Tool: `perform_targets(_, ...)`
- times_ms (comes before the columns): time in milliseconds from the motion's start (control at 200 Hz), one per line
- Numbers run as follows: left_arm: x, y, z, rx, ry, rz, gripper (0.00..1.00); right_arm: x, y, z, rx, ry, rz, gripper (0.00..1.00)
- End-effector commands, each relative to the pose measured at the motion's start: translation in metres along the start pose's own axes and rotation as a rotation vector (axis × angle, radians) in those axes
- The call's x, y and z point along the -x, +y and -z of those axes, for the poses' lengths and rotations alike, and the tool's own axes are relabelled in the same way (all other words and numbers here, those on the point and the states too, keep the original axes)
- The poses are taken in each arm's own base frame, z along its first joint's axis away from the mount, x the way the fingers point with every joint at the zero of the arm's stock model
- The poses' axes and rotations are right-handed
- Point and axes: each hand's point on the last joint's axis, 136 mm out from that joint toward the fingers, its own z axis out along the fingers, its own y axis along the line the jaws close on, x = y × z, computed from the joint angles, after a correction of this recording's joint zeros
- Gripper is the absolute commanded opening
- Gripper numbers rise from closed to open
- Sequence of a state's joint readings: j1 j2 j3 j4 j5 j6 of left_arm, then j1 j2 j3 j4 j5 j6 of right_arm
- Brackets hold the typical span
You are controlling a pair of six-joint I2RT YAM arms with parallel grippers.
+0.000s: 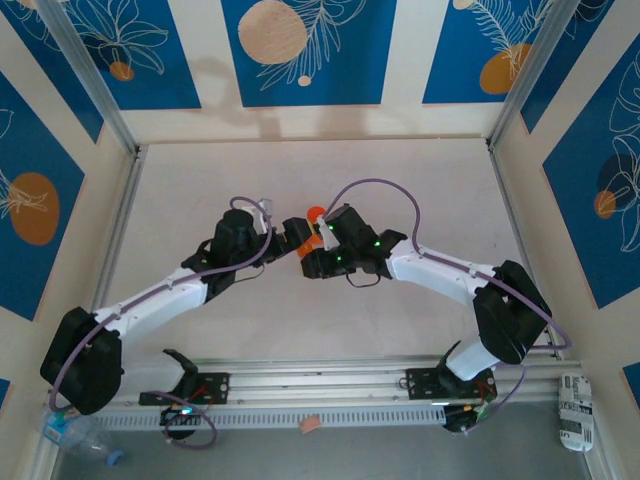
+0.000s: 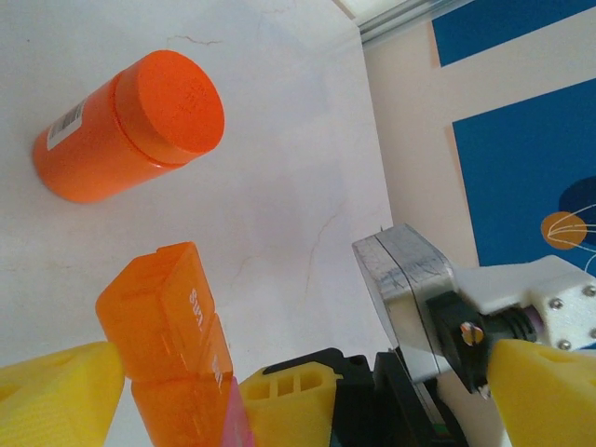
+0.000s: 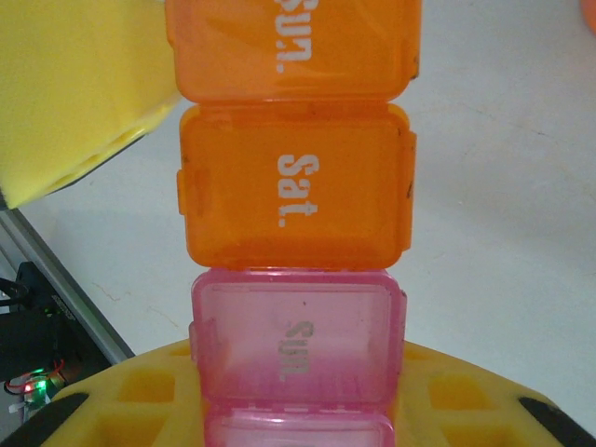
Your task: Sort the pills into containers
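Left gripper (image 2: 300, 374) jaws wide apart; orange-and-pink plastic compartment strip (image 2: 163, 312) between them, orange cylindrical plastic bottle (image 2: 130, 126) apart beyond.

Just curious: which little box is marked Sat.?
The orange box midway along the strip, between the orange Sun. box and the pink Sun. box.

We take this for a robotics lab test cell: a left arm (image 1: 150, 295) and a right arm (image 1: 440, 268) are bolted to an aluminium rail (image 1: 320, 376) at the near edge of a white tabletop (image 1: 300, 170). Aluminium posts (image 1: 88, 75) frame it, blue printed panels (image 1: 300, 50) wall it in, and purple cables (image 1: 381, 181) loop along the arms.
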State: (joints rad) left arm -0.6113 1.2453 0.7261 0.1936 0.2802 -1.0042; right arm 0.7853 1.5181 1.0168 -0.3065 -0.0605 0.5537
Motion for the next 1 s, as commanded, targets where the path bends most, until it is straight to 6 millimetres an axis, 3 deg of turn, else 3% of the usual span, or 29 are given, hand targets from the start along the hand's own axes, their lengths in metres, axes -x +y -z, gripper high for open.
perform_targets(0,-0.001,-0.012,-0.001,-0.036,0.008,-0.015,1.0,-0.005,0.009,0.001,0.03,0.014,-0.001,0.18)
perform_targets(850,-0.002,-0.027,-0.002,-0.086,0.006,-0.01,1.0,-0.011,0.012,-0.014,0.027,0.047,0.004,0.18)
perform_targets(995,-0.003,-0.039,-0.001,-0.127,0.006,0.011,1.0,-0.011,0.009,-0.015,0.016,0.047,-0.001,0.17)
